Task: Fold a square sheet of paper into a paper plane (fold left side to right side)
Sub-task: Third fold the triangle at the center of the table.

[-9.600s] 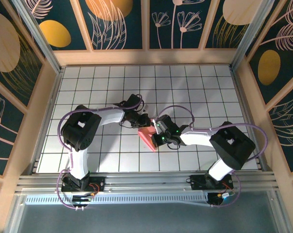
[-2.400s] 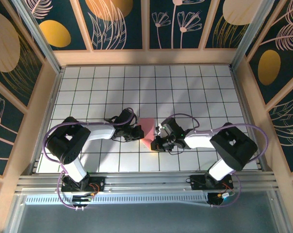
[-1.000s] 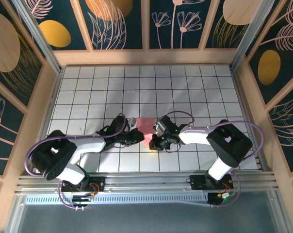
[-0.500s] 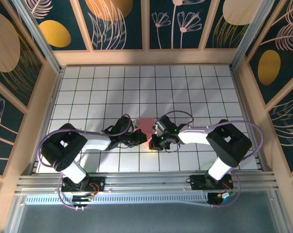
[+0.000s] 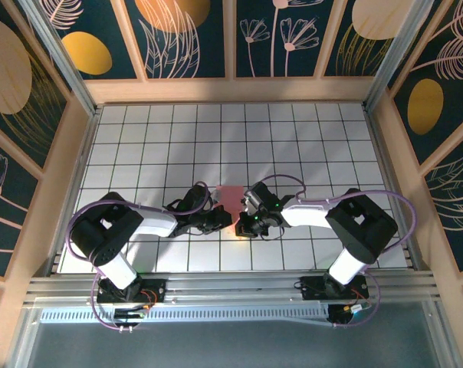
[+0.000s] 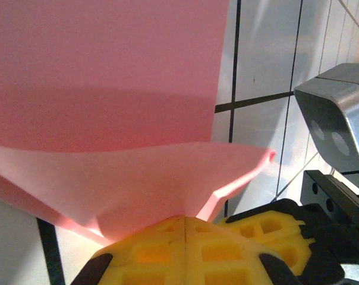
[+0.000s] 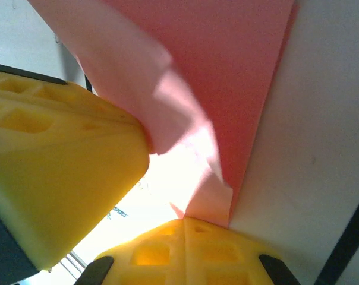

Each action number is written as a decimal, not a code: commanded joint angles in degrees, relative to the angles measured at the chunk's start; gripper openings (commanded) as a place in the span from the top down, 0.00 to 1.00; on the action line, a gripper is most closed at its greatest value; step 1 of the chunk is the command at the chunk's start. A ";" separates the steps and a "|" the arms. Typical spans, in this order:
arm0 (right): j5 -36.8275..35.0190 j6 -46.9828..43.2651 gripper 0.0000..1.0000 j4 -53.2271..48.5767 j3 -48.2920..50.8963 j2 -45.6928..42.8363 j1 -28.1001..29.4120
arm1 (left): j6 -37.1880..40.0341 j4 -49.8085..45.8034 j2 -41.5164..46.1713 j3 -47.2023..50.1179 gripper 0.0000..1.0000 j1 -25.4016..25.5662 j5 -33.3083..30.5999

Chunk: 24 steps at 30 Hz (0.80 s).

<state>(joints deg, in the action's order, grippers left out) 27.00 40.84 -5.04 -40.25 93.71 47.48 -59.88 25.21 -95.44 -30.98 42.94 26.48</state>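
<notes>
The paper (image 5: pixel 230 195) is clamped by the shut left claw (image 6: pixel 184 222), a raised flap just ahead; its corner is pinched by the right claw (image 7: pixel 184 224) alongside.

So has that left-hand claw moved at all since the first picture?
Yes. Judged against the white grid table, the left gripper has come down toward the near rail and now pinches the square sheet of paper.
</notes>
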 commanded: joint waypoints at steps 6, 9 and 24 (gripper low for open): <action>-7.92 -1.61 1.00 -8.81 1.09 4.21 0.46 | -0.53 -2.00 -1.12 -0.28 0.97 0.29 -3.09; -8.28 -1.95 1.00 -9.68 0.79 4.43 0.50 | -0.93 -2.59 -1.50 -0.18 0.97 0.30 -3.69; -8.55 -3.14 1.00 -12.63 -0.53 5.51 0.94 | -1.79 -5.96 -1.49 -0.70 0.98 -0.12 -7.91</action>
<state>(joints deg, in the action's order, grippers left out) 26.50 38.92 -9.45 -43.03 95.00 47.79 -61.41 23.42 -96.12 -31.38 43.11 23.09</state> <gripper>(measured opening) 0.051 0.045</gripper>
